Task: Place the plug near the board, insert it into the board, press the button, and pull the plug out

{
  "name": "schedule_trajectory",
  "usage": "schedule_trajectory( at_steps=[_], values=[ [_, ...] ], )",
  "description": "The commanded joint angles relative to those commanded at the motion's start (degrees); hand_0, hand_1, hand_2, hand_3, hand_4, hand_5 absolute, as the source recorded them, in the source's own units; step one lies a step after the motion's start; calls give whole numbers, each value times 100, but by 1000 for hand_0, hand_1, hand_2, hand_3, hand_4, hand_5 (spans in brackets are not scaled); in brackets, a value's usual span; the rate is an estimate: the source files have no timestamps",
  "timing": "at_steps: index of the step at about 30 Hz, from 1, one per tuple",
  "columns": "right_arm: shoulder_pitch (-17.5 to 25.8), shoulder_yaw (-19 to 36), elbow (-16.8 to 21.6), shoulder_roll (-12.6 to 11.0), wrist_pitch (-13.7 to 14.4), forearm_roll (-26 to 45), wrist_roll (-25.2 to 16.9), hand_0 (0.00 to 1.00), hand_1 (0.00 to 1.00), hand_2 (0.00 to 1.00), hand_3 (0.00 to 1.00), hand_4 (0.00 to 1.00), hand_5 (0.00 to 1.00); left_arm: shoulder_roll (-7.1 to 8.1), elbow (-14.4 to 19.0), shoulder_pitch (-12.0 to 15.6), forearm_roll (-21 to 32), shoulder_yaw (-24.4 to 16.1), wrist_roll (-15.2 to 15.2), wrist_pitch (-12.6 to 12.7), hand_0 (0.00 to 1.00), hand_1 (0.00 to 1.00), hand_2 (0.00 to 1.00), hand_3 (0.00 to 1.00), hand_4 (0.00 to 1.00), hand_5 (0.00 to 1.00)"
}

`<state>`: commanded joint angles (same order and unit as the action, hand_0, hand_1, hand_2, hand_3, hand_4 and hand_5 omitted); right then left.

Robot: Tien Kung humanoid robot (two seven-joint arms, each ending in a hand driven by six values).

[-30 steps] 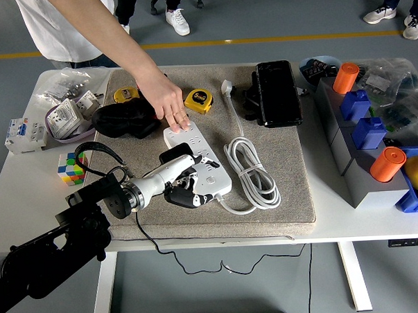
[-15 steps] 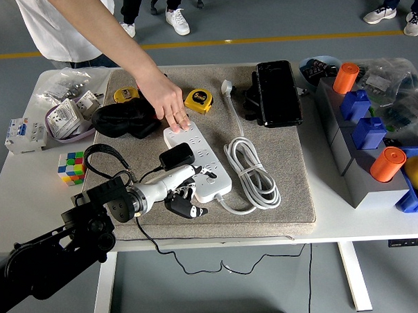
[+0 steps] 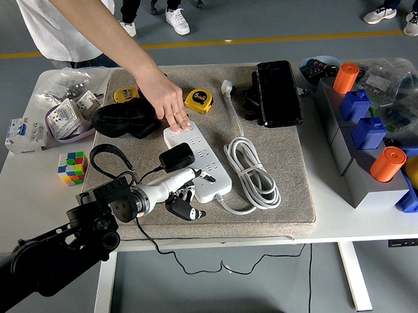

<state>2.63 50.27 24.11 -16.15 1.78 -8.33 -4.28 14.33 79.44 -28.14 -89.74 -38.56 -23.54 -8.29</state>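
Observation:
The white power strip [image 3: 204,165] lies on the grey mat [image 3: 293,187], its white cable [image 3: 251,170] coiled to its right. A black plug [image 3: 176,156] sits on the strip's left side, and its black cord loops off to the left. My left hand [image 3: 185,193] hovers at the strip's near left corner, just below the plug and off it. One white finger reaches over the strip's near end and the dark fingertips [image 3: 189,210] hang loose, holding nothing. A person's hand [image 3: 169,103] reaches in from the far side, fingers flat on the strip's far end.
On the mat's far part lie a yellow tape measure [image 3: 198,100], a black case [image 3: 278,92] and a black cloth [image 3: 124,121]. A colour cube [image 3: 72,167] and bagged parts [image 3: 68,110] sit left. Grey blocks [image 3: 365,167] with blue and orange pieces stand right.
My left hand has come down a little. The plug stays on the strip. The person's hand has not moved.

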Motion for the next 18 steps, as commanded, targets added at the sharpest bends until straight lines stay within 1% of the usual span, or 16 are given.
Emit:
schedule_trajectory(
  at_steps=[13, 16, 18],
  values=[
    [1, -10, 7, -3, 1, 0, -5, 595, 646, 597, 499, 774, 496, 11, -62, -46, 11, 54, -153, -102, 54, 83, 147, 841, 792, 2],
    [-5, -5, -3, 1, 4, 8, -3, 595, 646, 598, 498, 774, 497, 15, -72, -43, 34, 70, -124, -83, 54, 83, 148, 839, 792, 2],
    [-3, -4, 2, 0, 4, 5, -3, 595, 646, 598, 498, 774, 497, 26, -37, -28, 68, 60, -46, -47, 54, 83, 148, 839, 792, 2]
  ],
)
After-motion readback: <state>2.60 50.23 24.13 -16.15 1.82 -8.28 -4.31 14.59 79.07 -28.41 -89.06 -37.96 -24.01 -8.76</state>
